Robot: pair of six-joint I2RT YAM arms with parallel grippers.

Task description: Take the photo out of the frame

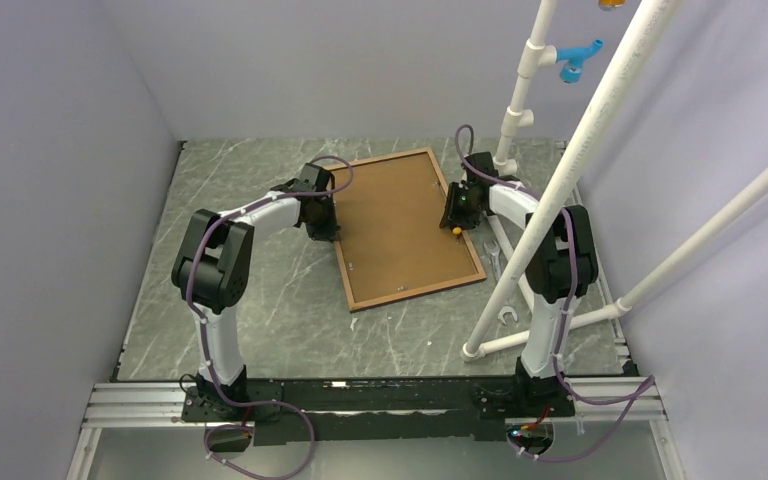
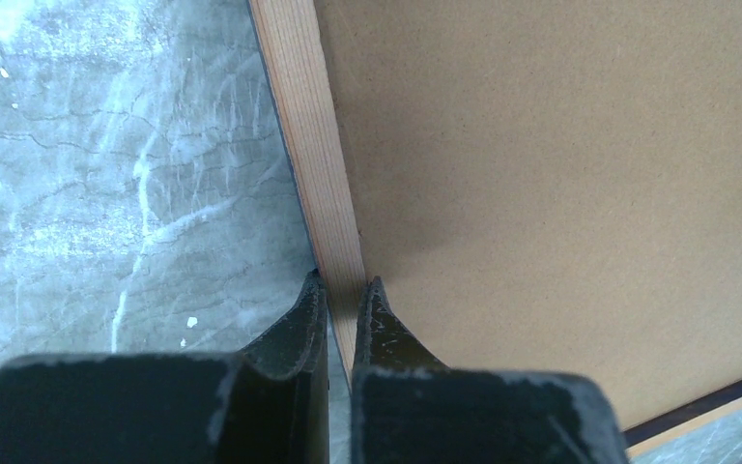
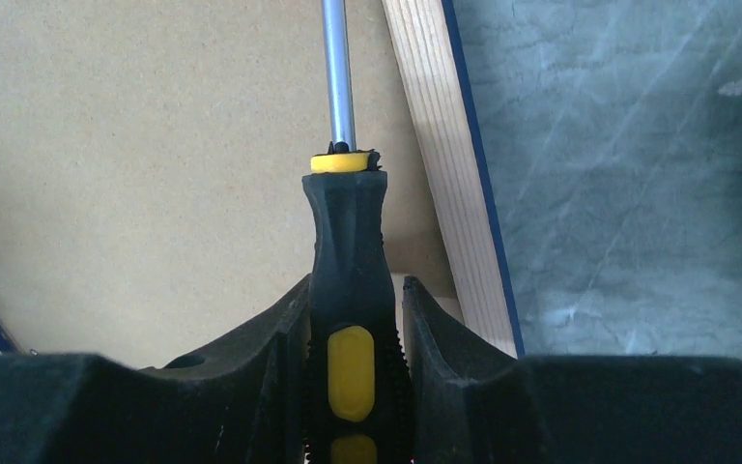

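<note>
Left hand is closed on the frame rail. Right hand, partly open, clamps a black-yellow screwdriver. Photo sits brown back up inside the frame on the surface.

I have open worktop left of the frame and in front of it, with room for my left claw to pass. On the right, slanting white pipes crowd my right claw, which is clamped on a screwdriver. Wrenches lie just beside the frame.
</note>
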